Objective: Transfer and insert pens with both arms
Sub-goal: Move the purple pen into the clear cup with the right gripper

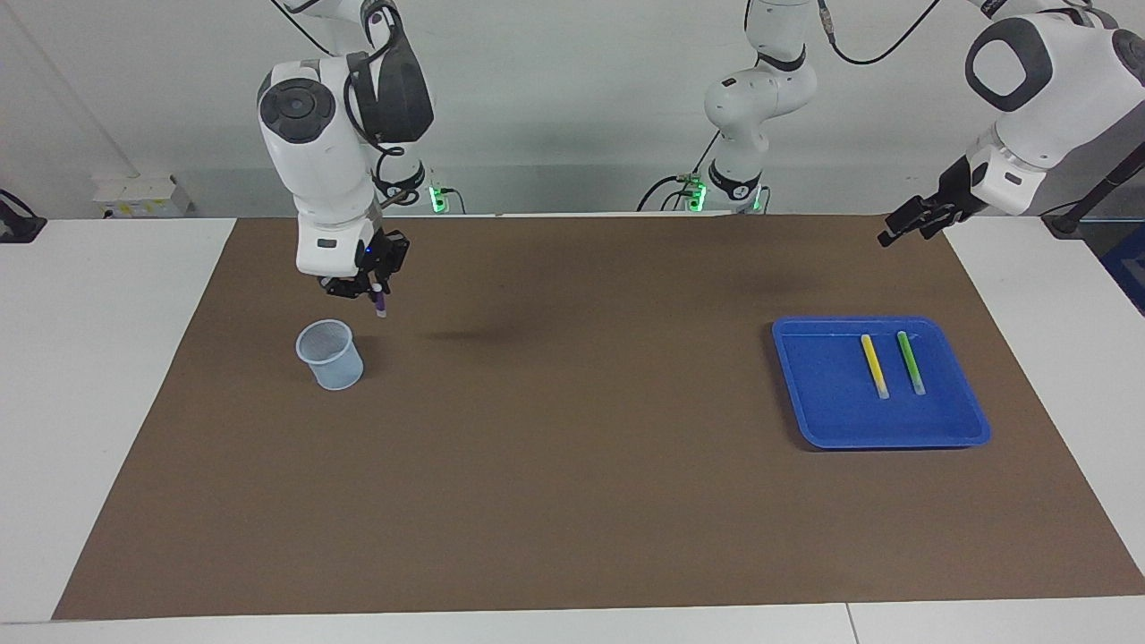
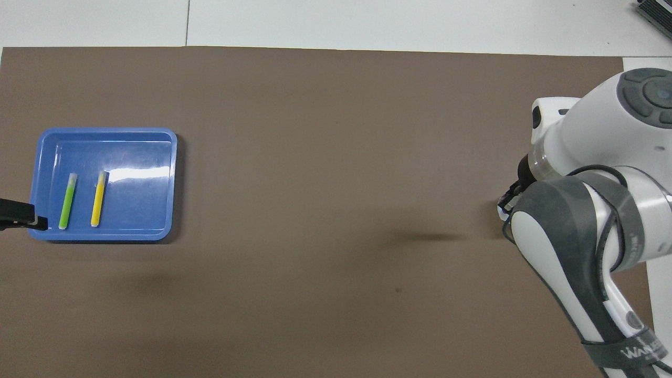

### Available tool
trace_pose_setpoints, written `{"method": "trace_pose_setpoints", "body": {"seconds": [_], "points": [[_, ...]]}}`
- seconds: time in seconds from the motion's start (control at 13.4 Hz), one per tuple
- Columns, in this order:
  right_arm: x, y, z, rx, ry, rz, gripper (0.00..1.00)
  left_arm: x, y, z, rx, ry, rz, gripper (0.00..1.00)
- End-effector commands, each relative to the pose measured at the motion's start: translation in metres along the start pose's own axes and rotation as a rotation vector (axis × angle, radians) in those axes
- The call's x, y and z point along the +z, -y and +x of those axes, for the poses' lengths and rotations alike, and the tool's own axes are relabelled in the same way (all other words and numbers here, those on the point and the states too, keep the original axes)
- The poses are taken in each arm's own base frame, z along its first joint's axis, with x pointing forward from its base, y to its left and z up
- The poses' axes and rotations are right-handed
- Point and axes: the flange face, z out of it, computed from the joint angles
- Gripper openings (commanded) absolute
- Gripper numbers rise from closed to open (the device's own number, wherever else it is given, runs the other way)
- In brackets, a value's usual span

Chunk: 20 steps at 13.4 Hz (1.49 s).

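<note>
Landmark: the mesh cup (image 1: 330,354), a pale translucent cup standing upright on the brown mat (image 1: 572,501) toward the right arm's end of the table; every place below is given relative to it.

Right gripper (image 1: 372,288): raised in the air just beside the cup, over the mat at the cup's robot-ward side and slightly toward the table's middle; fingers pressed together on the purple pen.

Purple pen (image 1: 379,302): clamped in the right gripper and hanging nearly upright below the fingertips, tip downward; its lower end is above the cup's rim level and just off the rim, not inside the cup (in the overhead view the arm's own body hides the cup and most of the gripper).

Right arm (image 1: 326,161): comes down from its base steeply over the cup's end of the mat, wrist pointing down.

Blue tray (image 1: 805,394): flat on the mat, well apart from the cup, toward the left arm's end of the table.

Yellow pen (image 1: 874,365): lying in the tray, on the side of the tray closer to the cup, its long axis running toward and away from the robots.

Green pen (image 1: 911,361): lying in the tray just beside the yellow pen and roughly parallel to it, on the side away from the cup; the two do not touch.

Left gripper (image 1: 911,221): raised over the mat's edge at the end of the table away from the cup, robot-ward of the tray; fingers spread apart and holding nothing (only its tip shows at the overhead view's edge).
</note>
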Motion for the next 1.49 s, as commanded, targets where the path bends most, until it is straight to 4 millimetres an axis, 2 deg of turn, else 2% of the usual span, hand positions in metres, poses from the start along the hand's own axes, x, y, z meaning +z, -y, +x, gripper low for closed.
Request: {"method": "trace_pose_setpoints", "body": {"seconds": [0.0,0.07,0.22,0.45,0.67,0.9,0.97,1.05,1.12,1.2,1.42], "points": [[0.001,-0.022,-0.02,-0.153,0.043,-0.07,0.0,0.004,0.002,0.006,0.054,-0.053,0.036,1.0],[0.005,-0.033,-0.025,-0.192,0.027,-0.089,0.0,0.011,0.003,0.008,0.072,-0.065,0.039,1.0],[0.028,-0.048,-0.033,-0.186,0.002,-0.102,0.0,0.03,0.012,0.016,0.116,-0.096,0.044,1.0],[0.035,-0.054,-0.037,-0.134,-0.021,-0.094,0.0,0.057,0.015,0.031,0.13,-0.123,0.048,1.0],[0.049,-0.051,-0.04,0.026,-0.049,-0.027,0.0,0.084,0.018,0.047,0.138,-0.161,0.053,1.0],[0.066,-0.06,-0.054,0.121,-0.085,0.041,0.0,0.112,0.014,0.065,0.164,-0.184,0.056,1.0],[0.067,-0.067,-0.06,0.134,-0.096,0.035,0.03,0.116,0.012,0.07,0.172,-0.197,0.058,1.0],[0.069,-0.066,-0.059,0.137,-0.097,0.034,0.5,0.123,0.007,0.073,0.195,-0.194,0.059,1.0],[0.068,-0.065,-0.058,0.136,-0.098,0.033,0.83,0.127,0.006,0.076,0.199,-0.198,0.06,1.0],[0.067,-0.065,-0.057,0.133,-0.1,0.03,1.0,0.134,0.006,0.079,0.202,-0.204,0.061,1.0],[0.06,-0.061,-0.052,0.13,-0.105,0.025,1.0,0.161,0.011,0.092,0.225,-0.2,0.062,0.99]]}}
